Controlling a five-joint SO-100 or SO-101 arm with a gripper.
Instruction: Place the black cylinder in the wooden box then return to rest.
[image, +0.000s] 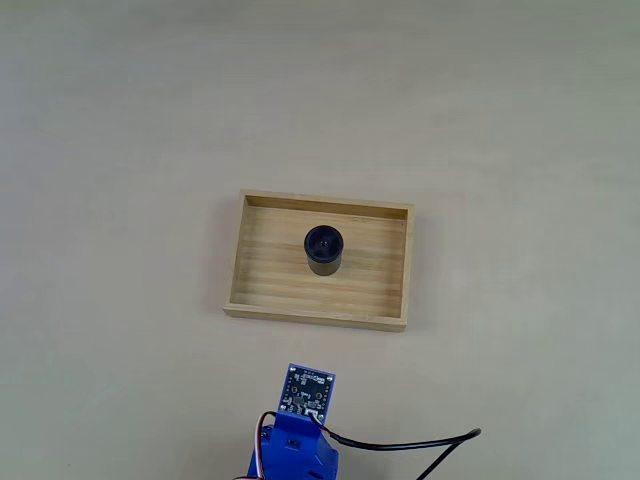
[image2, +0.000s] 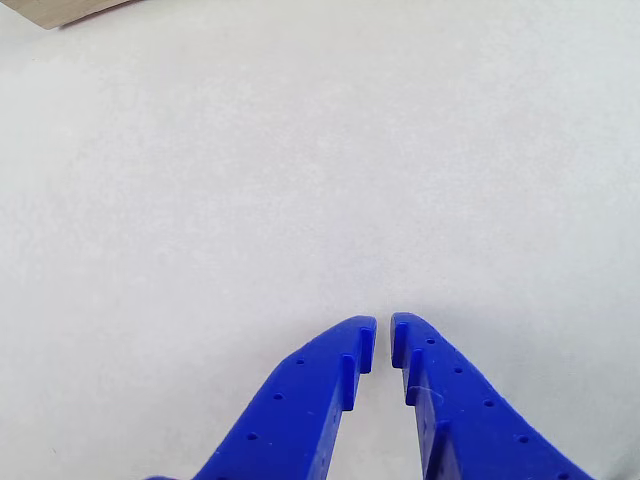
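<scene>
Nearest to me, in the fixed view: blue arm at the bottom edge, just below the wooden box and apart from it. Small circuit board sits on top of the arm, facing up, tilted a little. Black cable runs off the arm toward the lower right of the box, lying on the table. Red and white wires show at the arm's left side.

Other view: gripper comes in from the bottom edge, two blue fingers with small holes along them. Tips sit nearly together, thin gap between them, nothing held, so closed and empty. Pale bare table under the tips. A corner of light wood shows at the top-left edge of that view, well apart from the tips; likely the box, can't confirm.

Further out in the fixed view: wooden box lies flat on the table, long side across the view, low walls, slatted grain on the floor. Black cylinder stands upright inside the box, on its floor, about mid-width and a bit nearer the far wall than the near wall. Touches no wall. Round top with centre dimple faces up.

Beyond the box: plain beige table
</scene>
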